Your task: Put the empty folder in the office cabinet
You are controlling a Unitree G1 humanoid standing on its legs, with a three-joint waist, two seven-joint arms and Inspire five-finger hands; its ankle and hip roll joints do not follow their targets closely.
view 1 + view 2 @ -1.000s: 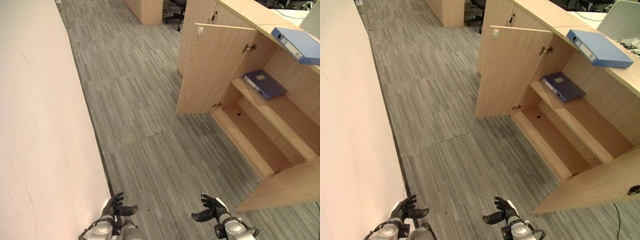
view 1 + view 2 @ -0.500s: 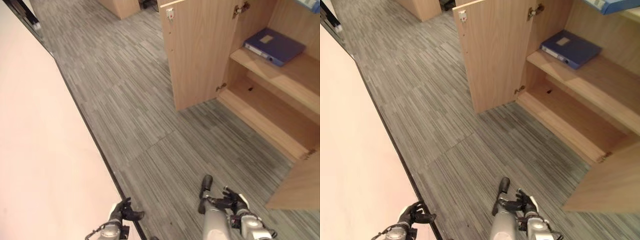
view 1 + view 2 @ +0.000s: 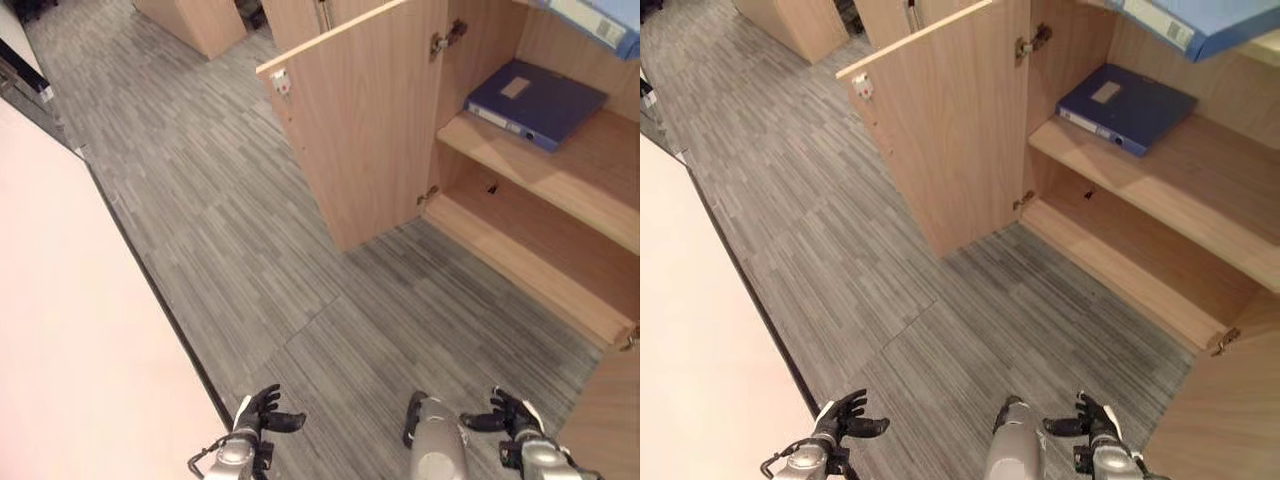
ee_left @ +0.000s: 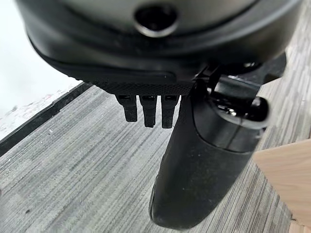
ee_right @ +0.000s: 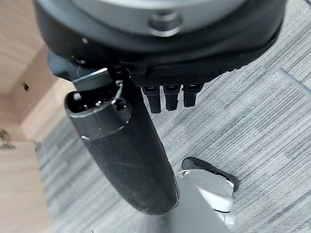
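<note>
A dark blue folder (image 3: 535, 100) lies flat on the upper shelf (image 3: 590, 185) of the open wooden cabinet ahead on my right. On the cabinet's top, at the picture's upper right corner, lies a light blue folder (image 3: 1185, 20). The cabinet door (image 3: 360, 120) stands swung out towards me. Low over the carpet my left hand (image 3: 262, 415) is open with nothing in it, well short of the cabinet. My right hand (image 3: 512, 415) is also open and holds nothing. In the wrist views the left fingers (image 4: 148, 109) and right fingers (image 5: 167, 97) hang relaxed over grey carpet.
A pale wall (image 3: 70, 330) with a dark skirting runs along my left. Grey striped carpet (image 3: 260, 250) spreads between it and the cabinet. The lower cabinet shelf (image 3: 530, 270) is bare. Another wooden unit (image 3: 195, 20) stands at the far back.
The whole picture has shifted: the camera has turned and closed in on the cabinet, which now looms larger on the right. Both hands stay low and empty.
</note>
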